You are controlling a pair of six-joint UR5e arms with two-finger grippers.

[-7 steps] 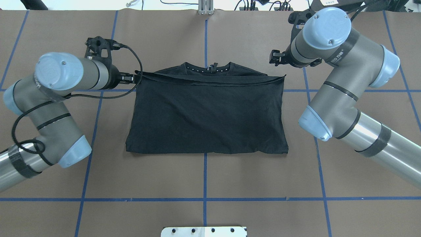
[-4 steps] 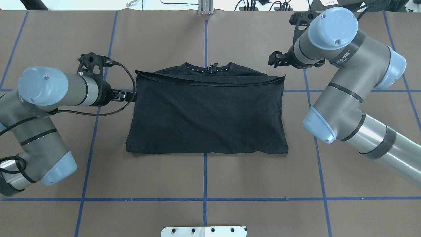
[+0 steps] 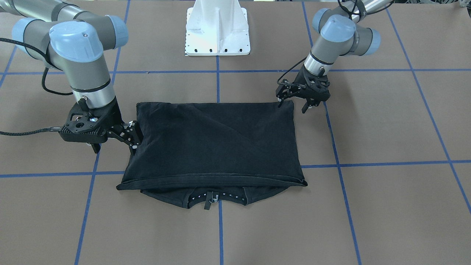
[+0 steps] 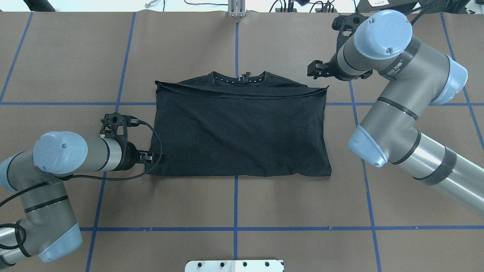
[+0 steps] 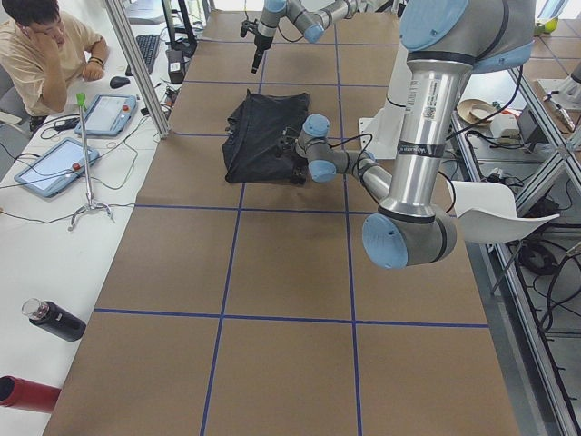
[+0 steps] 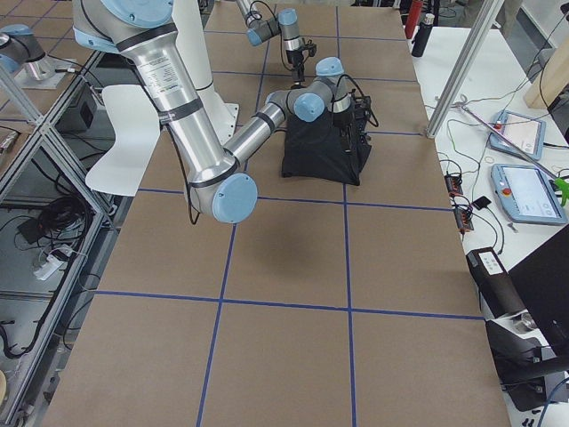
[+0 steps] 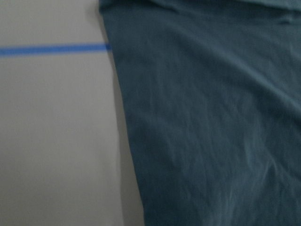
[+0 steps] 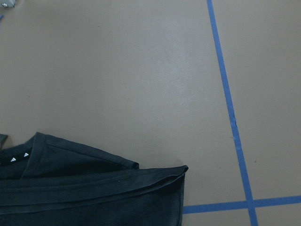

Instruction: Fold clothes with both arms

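Black folded fabric T-shirt (image 4: 238, 132) on brown bench (image 4: 302, 204), collar toward far edge. left gripper (image 4: 157, 156) spread, empty, at its near-left corner; right gripper (image 4: 312, 70) spread, empty, beyond far-right corner.

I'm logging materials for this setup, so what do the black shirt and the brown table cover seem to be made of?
The folded black T-shirt looks like soft matte knit, perhaps cotton: it drapes with shallow wrinkles. The brown table cover looks like matte paper: flat, dull, thin-edged.

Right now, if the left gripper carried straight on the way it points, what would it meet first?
Probably the black T-shirt: the left gripper points at its side edge, almost touching, though depth is unclear.
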